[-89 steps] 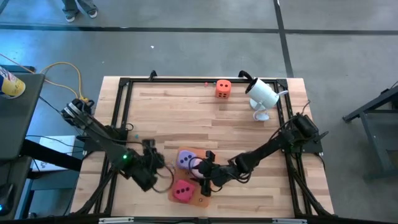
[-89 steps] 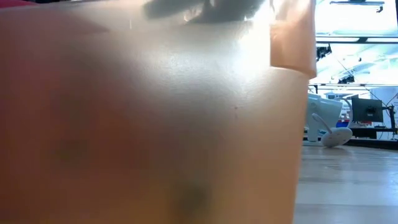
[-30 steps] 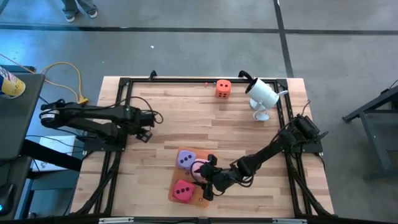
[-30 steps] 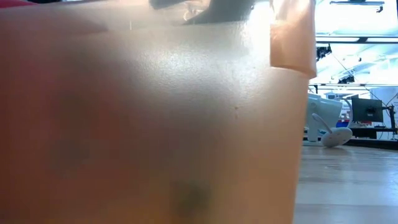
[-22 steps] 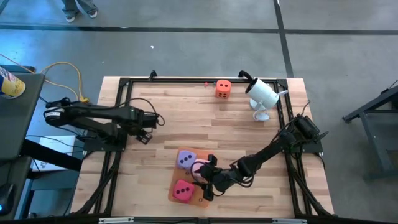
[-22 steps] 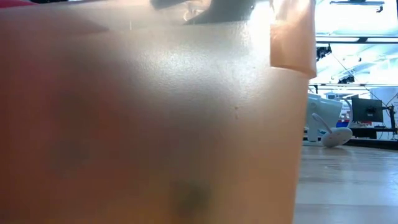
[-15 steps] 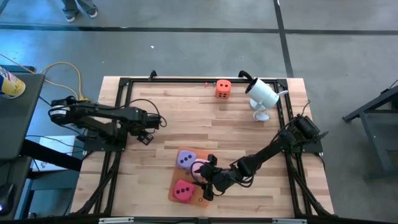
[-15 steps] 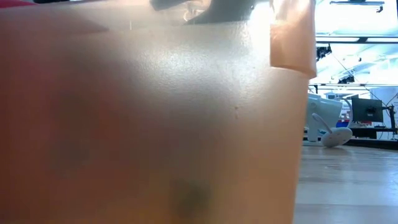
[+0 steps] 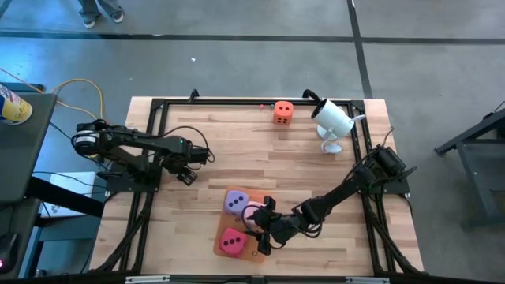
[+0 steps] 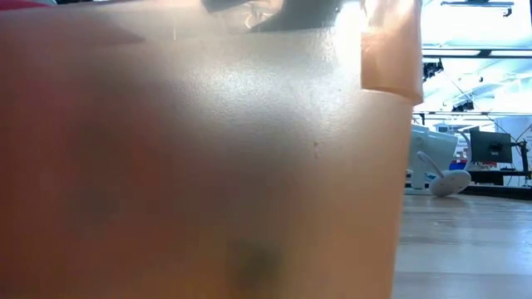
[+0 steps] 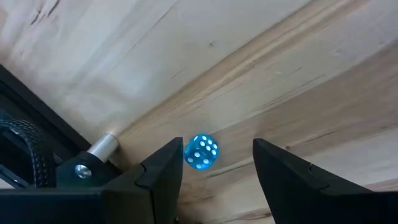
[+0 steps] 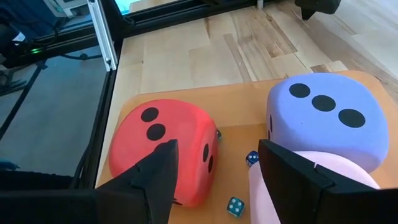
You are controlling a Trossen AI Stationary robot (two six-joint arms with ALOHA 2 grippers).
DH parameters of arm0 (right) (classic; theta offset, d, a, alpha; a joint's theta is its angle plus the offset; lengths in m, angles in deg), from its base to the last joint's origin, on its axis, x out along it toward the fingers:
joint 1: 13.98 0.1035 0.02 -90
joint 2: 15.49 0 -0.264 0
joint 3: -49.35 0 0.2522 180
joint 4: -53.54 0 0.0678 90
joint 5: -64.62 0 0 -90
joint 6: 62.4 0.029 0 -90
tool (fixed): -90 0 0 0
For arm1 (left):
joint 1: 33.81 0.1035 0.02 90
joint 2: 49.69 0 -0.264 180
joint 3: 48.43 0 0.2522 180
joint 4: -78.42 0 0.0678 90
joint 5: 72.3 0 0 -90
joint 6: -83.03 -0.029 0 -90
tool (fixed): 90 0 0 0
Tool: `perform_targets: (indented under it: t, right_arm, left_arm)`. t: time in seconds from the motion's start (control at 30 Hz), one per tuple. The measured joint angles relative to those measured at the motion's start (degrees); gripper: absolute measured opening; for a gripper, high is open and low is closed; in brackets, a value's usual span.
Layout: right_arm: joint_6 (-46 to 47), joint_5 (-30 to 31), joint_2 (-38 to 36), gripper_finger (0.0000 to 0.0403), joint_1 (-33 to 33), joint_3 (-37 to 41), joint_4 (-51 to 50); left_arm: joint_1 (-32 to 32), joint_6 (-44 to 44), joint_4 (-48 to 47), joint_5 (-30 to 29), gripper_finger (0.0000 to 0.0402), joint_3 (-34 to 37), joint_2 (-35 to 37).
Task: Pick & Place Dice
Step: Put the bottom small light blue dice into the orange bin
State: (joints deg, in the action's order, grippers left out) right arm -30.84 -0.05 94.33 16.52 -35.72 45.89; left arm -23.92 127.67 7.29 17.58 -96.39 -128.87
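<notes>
On the orange mat [image 9: 251, 246] lies the red die [image 9: 231, 242], with the purple die [image 9: 235, 201] and the pink die [image 9: 252, 211] side by side at its far edge. The orange die [image 9: 283, 112] sits at the table's far edge. My right gripper [image 9: 260, 230] stands open low over the mat; one finger [image 12: 292, 180] is in front of the pink die [image 12: 351, 179], the other beside the red die [image 12: 165, 146]. At the table's left my left gripper [image 11: 214, 165] points down, open, over a tiny blue die [image 11: 201, 152] on the wood. My right gripper has one finger right in front of the pink die's side [image 12: 254, 186]; whether it touches the die I cannot tell. Nothing sits between its two fingers. My left gripper touches nothing.
A white camera [image 9: 331, 120] stands at the far right. Two more tiny blue dice [image 12: 235, 206] lie on the mat between the red and pink dice. A blurry tan-orange object fills most of the low view. A black frame rail [image 9: 158, 126] runs along the table's left side.
My left gripper has sunk toward the table near the left rail and tipped to point more steeply down, its fingers as wide apart as before. The right arm and the dice have kept still.
</notes>
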Motion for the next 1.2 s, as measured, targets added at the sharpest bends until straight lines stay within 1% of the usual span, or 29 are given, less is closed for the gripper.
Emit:
perform_targets:
  t: [0.13, 0.23, 0.33, 0.53, 0.67, 0.77, 0.87, 1.0, 1.1, 1.2]
  right_arm:
    - [0.1, 0.01, 0.0, 0.021, 0.0, 0.0, 0.0]
    - [0.12, 0.01, 0.0, 0.021, 0.0, 0.0, 0.0]
    - [0.12, 0.0, 0.0, 0.021, 0.07, 0.0, 0.0]
    - [0.12, 0.01, 0.0, 0.021, 0.04, 0.0, 0.0]
    - [-0.03, 0.01, 0.0, 0.021, 0.04, 0.0, 0.01]
    - [-0.05, 0.01, 0.0, 0.021, 0.04, 0.0, 0.02]
    - [-0.25, 0.01, 0.0, 0.021, 0.0, 0.0, 0.02]
    - [-0.27, 0.03, 0.0, 0.021, -0.15, 0.0, 0.07]
    - [-0.27, 0.03, 0.0, 0.021, -0.15, 0.0, 0.11]
    - [-0.27, 0.03, 0.0, 0.021, -0.15, 0.0, 0.11]
  left_arm:
    - [-0.02, 0.09, 0.06, 0.08, 0.019, 0.04, 0.0]
    - [-0.02, 0.2, 0.25, 0.26, 0.0178, 0.09, 0.0]
    - [-0.04, 0.52, 0.68, 0.51, 0.015, 0.09, -0.02]
    - [-0.28, 0.32, 1.81, 1.09, 0.0079, 0.13, -0.04]
    - [-1.67, 0.01, 1.91, -0.12, 0.0045, 0.12, -0.04]
    - [-3.31, -0.09, 1.91, -1.7, 0.0043, -0.17, 0.3]
    - [-5.18, -0.1, 1.78, -3.57, 0.0049, -1.27, 1.46]
    - [-8.74, -0.09, 2.83, -7.24, 0.005, -5.61, 5.25]
    - [-13.31, -0.64, 2.54, -10.74, 0.0051, -9.88, 8.48]
    - [-20.2, -6.09, 7.27, -14.5, 0.0051, -13.23, 12.27]
